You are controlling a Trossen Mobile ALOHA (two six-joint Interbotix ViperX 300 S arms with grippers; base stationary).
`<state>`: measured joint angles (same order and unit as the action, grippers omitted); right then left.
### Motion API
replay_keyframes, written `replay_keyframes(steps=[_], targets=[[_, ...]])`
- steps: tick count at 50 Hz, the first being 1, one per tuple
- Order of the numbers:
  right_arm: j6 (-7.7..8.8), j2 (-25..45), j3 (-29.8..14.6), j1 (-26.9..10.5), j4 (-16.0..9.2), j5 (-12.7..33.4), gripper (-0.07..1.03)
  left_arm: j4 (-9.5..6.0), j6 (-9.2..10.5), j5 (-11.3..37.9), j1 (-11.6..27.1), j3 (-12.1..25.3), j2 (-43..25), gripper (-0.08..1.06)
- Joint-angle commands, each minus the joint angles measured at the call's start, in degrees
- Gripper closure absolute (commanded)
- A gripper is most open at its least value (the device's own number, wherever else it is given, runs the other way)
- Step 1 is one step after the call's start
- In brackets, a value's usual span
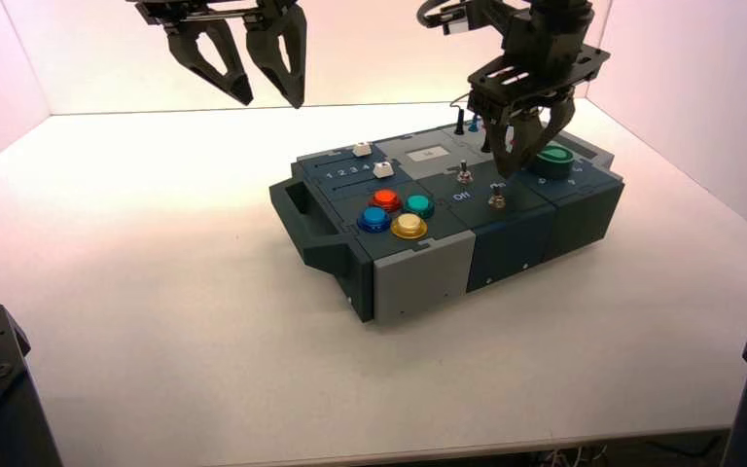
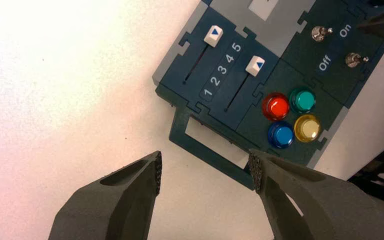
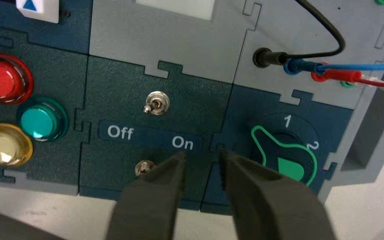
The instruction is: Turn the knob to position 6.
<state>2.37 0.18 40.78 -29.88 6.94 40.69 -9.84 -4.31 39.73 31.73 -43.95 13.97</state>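
The knob [image 1: 551, 156] has a bright green top and sits at the right end of the box [image 1: 418, 277]. In the right wrist view the knob [image 3: 286, 167] is a teardrop with digits 1 and 2 at its rim, partly behind one finger [image 3: 265, 200]. My right gripper [image 1: 525, 146] hangs just above the box, beside the knob, between it and the toggle switches. This right gripper [image 3: 201, 154] is open, with only the panel between its fingers. My left gripper [image 1: 268, 97] is raised at the back left, open and empty. It [image 2: 205, 167] looks down on the box's handle.
Two metal toggle switches [image 3: 157, 102] [image 3: 143, 168] flank the Off/On lettering. Red [image 1: 385, 199], teal [image 1: 419, 205], blue [image 1: 373, 219] and yellow [image 1: 409, 226] push buttons sit near the front. Two white sliders [image 2: 213, 35] [image 2: 255, 65] flank digits 1 to 5. Black, blue and red wires [image 3: 330, 70] plug in behind the knob.
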Motion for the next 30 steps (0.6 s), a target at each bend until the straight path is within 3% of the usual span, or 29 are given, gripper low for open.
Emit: replay_keyframes(steps=[1,30], targets=[[0.09,-2.90,-0.70,-0.26,-0.09,0.97,0.45,0.00,0.00,-0.18,0.35,0.53,1.32,0.08],[0.00,-16.00,2.81,1.14,0.53,7.47,0.38,0.00,0.09,-0.26,0.35,0.62,1.23,0.08]])
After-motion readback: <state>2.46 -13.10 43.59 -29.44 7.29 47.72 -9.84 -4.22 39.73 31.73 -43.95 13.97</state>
